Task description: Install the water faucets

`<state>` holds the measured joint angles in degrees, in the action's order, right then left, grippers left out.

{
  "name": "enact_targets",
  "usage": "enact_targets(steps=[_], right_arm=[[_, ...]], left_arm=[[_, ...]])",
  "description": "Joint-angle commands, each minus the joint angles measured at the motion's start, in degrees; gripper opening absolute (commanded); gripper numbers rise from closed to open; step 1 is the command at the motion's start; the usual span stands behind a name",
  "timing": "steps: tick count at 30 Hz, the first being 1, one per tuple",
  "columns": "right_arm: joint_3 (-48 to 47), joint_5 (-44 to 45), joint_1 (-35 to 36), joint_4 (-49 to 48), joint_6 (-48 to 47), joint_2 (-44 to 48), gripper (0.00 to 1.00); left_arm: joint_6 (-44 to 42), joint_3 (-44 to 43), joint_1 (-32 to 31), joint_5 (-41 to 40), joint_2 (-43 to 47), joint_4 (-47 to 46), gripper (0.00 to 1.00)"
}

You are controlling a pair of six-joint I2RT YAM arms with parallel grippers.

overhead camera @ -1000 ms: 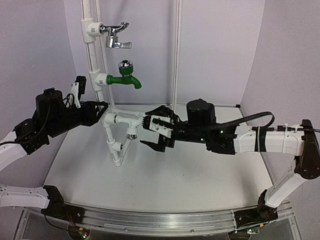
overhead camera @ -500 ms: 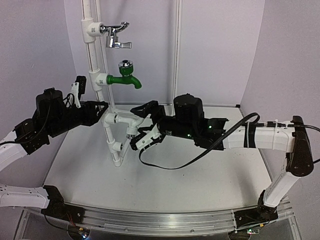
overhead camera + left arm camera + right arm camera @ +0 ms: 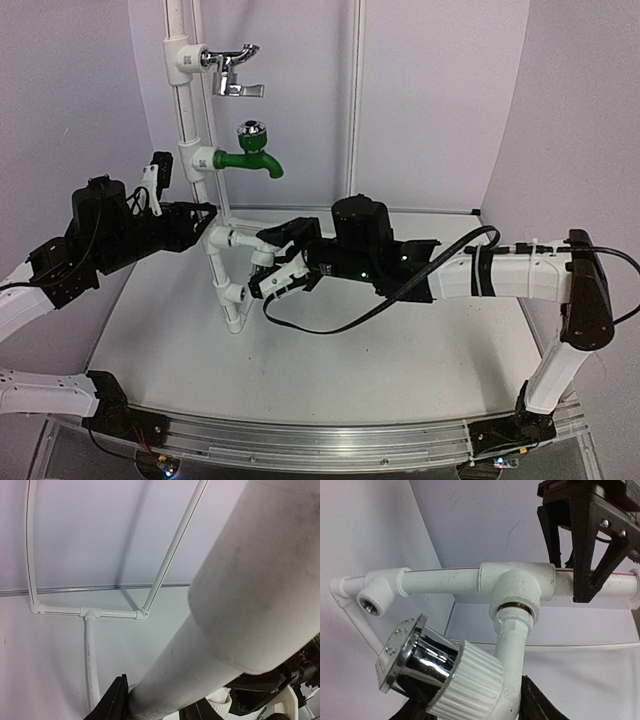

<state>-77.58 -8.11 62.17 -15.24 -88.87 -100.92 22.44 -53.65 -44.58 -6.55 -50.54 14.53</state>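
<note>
White plastic tap with ribbed collar and chrome knob (image 3: 452, 677) is hanging from the white pipe tee (image 3: 517, 592), brass thread showing, low on the white PVC pipe frame (image 3: 232, 300). Right gripper (image 3: 264, 265) is bracketing it, probably for turning; clamped or not, cannot tell. Left gripper (image 3: 203, 222) is pinching the upright pipe, apparently bracing the frame against twist.
</note>
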Motion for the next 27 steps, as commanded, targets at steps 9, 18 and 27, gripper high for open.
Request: enact_targets(steps=[9,18,27], right_arm=[[-1.83,-3.42,-0.61,-5.42,70.31,-3.62,0.06],[3.39,-25.98,-9.66,-27.81,132.73,-6.97,0.00],[7.04,-29.12,-11.88,-39.45,152.01,-9.37,0.55]], left_arm=[[8.81,-0.22,-0.77,6.37,-1.15,3.76,0.00],[9.45,0.02,-0.77,6.20,-0.81,3.70,0.00],[9.66,0.24,-0.80,6.04,-0.35,3.75,0.00]])
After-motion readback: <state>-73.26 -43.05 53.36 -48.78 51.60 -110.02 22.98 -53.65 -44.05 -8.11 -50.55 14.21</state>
